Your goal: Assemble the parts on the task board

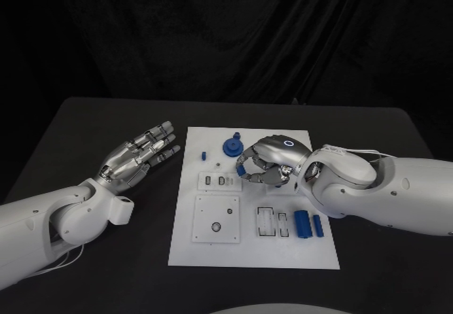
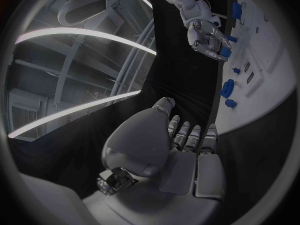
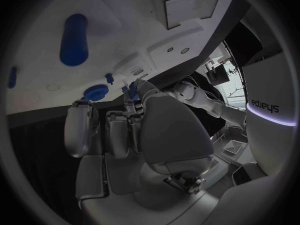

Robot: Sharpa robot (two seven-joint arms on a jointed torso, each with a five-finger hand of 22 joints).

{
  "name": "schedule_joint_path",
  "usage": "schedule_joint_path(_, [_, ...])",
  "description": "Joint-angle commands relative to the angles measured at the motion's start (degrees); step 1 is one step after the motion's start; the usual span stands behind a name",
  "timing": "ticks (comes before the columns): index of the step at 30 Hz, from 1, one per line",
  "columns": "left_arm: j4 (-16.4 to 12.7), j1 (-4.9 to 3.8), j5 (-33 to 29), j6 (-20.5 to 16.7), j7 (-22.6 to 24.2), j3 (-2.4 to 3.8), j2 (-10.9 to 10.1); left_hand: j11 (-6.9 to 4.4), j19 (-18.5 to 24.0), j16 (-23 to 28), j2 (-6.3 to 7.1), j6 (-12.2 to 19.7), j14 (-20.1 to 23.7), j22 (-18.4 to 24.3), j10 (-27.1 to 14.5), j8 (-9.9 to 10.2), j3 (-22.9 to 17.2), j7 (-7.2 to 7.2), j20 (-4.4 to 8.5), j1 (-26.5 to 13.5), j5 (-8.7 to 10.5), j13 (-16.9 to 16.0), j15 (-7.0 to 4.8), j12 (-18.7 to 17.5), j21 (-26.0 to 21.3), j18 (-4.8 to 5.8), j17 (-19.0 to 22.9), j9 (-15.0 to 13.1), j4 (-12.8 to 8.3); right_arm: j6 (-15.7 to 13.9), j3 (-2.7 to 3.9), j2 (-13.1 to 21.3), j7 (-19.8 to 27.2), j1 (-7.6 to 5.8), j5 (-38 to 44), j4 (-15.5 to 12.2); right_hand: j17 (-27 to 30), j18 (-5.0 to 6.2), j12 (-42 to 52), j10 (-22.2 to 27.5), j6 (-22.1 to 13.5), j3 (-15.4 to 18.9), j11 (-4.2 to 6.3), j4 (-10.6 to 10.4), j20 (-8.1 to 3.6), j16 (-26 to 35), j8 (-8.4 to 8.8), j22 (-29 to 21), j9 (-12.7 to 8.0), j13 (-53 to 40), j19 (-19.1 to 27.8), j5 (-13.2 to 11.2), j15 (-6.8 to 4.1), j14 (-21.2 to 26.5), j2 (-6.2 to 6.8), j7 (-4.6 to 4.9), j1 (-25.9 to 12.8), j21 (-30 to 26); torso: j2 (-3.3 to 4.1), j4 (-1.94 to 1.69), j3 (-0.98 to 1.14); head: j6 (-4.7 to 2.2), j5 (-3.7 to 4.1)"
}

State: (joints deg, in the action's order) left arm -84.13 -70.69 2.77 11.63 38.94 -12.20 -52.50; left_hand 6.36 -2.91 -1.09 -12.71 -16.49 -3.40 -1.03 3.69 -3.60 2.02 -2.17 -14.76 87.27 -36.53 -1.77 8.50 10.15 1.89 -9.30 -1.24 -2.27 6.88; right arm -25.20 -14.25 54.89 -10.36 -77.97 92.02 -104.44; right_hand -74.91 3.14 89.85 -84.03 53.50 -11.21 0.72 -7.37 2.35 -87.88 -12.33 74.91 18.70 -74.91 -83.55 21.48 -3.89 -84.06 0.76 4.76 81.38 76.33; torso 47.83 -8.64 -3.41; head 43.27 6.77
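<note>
Task board: white plate, laid mid-bench on the black bench.

Near end: two blue bars are seen lying loose beside two open slots; a square block with two holes is seen unfilled. These are judged still to be done.

Middle: a smaller block with slots is seen, its filling not told.

Right hand: held over the board's middle, fingers curled in around a small blue part, which appears pinched. The step in hand is judged to be carrying or seating this part.

Left hand: held off the board's left edge over the bench, fingers apart, nothing held.

Far end: a blue round part and a small blue peg are seen on the board. Assembly is judged early.
</note>
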Motion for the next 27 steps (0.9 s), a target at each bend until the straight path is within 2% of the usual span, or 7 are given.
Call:
schedule_joint_path(1, [-0.10,0.08,-0.14,0.42,1.26,0.04,0.18,0.21,-0.02,0.05,-0.03,0.22,0.03,-0.04,0.04,-0.24,-0.36,-0.12,-0.36,-0.63,0.20,-0.04,0.34,0.04,0.10,-0.99,0.05,-0.01,0.00,-1.42,0.04,-1.49,-2.04,0.85,2.91,1.37,-13.61,-0.02,0.15,-5.97,0.65,0.02,-0.29,0.39,-0.01,-0.27,-1.51,10.18,5.55,-15.09,-0.55,0.45,-0.07,-5.44,0.90,-0.03,-0.20,0.37,0.06,0.05,0.07,0.14,-0.01])
schedule_joint_path(3, [-0.06,0.08,-0.14,0.45,1.24,0.04,0.26,0.21,-0.02,0.05,-0.03,0.22,0.03,-0.04,0.04,-0.24,-0.36,-0.12,-0.36,-0.63,0.20,-0.04,0.34,0.04,0.10,-0.99,0.05,-0.01,0.00,-1.46,0.04,-2.28,-2.54,1.30,3.17,2.02,-13.59,-0.02,0.15,-5.97,0.69,0.01,-0.33,0.44,0.00,-0.24,-1.53,10.18,5.61,-15.09,-0.55,0.63,-0.06,-5.44,0.97,-0.01,-0.27,0.35,0.08,-0.06,0.05,0.17,0.11])
schedule_joint_path(8, [-0.13,0.08,-0.14,0.51,1.23,0.04,0.34,0.21,-0.02,0.05,-0.03,0.22,0.03,-0.04,0.04,-0.24,-0.36,-0.12,-0.36,-0.63,0.20,-0.04,0.34,0.04,0.10,-0.99,0.05,-0.01,0.00,-0.83,0.06,-3.72,-3.71,2.33,3.48,3.34,-13.53,0.05,0.15,-5.97,0.42,-0.12,-0.54,0.71,0.09,-0.16,-1.34,10.11,5.71,-15.09,-0.42,1.24,0.08,-5.41,1.21,0.17,-0.44,0.01,0.13,-0.02,0.20,0.32,-0.08])
schedule_joint_path(11, [-0.11,0.08,-0.14,0.54,1.19,0.04,0.35,0.21,-0.02,0.05,-0.03,0.22,0.03,-0.04,0.04,-0.24,-0.36,-0.12,-0.36,-0.63,0.20,-0.04,0.34,0.04,0.10,-0.99,0.05,-0.01,0.00,-0.13,0.06,-4.42,-4.25,2.70,3.55,4.01,-13.34,0.14,0.15,-5.97,-0.01,-0.25,-0.74,0.82,0.19,0.08,-1.05,9.99,5.70,-15.09,-0.24,1.42,0.24,-5.35,1.31,0.37,-0.64,-0.42,0.09,0.00,0.17,0.51,-0.26])
schedule_joint_path(15, [-0.07,0.08,-0.14,0.58,1.13,0.04,0.33,0.21,-0.02,0.05,-0.03,0.22,0.03,-0.04,0.04,-0.24,-0.36,-0.12,-0.36,-0.63,0.20,-0.04,0.34,0.04,0.10,-0.99,0.05,-0.01,0.00,0.53,0.06,-5.01,-4.77,2.96,3.75,4.53,-13.30,0.20,0.15,-5.97,-0.33,-0.35,-0.86,0.88,0.28,0.13,-0.83,9.91,5.69,-15.09,-0.11,1.45,0.35,-5.33,1.35,0.49,-0.79,-0.71,0.12,0.11,0.14,0.62,-0.47])
schedule_joint_path(19, [0.01,0.09,-0.14,0.63,1.02,0.04,0.32,0.21,-0.02,0.05,-0.03,0.22,0.03,-0.04,0.04,-0.24,-0.36,-0.12,-0.36,-0.63,0.20,-0.04,0.34,0.04,0.10,-0.99,0.05,-0.01,0.00,0.44,0.07,-5.39,-5.38,3.07,5.12,4.93,-13.26,0.22,0.15,-5.97,-0.60,-0.49,-0.95,0.96,0.36,0.18,-0.63,9.90,5.68,-15.09,-0.07,1.52,0.43,-5.31,1.37,0.60,-0.90,-0.81,0.17,0.15,0.22,0.65,-0.53])
schedule_joint_path(27, [0.16,0.09,-0.14,0.87,0.87,0.04,0.45,0.26,-0.01,0.05,0.01,0.26,0.03,-0.04,0.04,-0.24,-0.44,-0.10,-0.38,-0.73,0.19,-0.04,0.35,0.05,0.09,-1.00,0.05,-0.01,-0.04,1.25,0.08,-6.00,-5.98,3.14,6.11,5.22,-13.25,0.24,0.15,-5.97,-1.14,-0.67,-1.00,1.11,0.46,0.20,-0.23,9.91,5.61,-15.09,-0.03,1.46,0.51,-5.30,1.50,0.74,-1.11,-0.92,0.10,-0.02,0.24,0.82,-0.37])
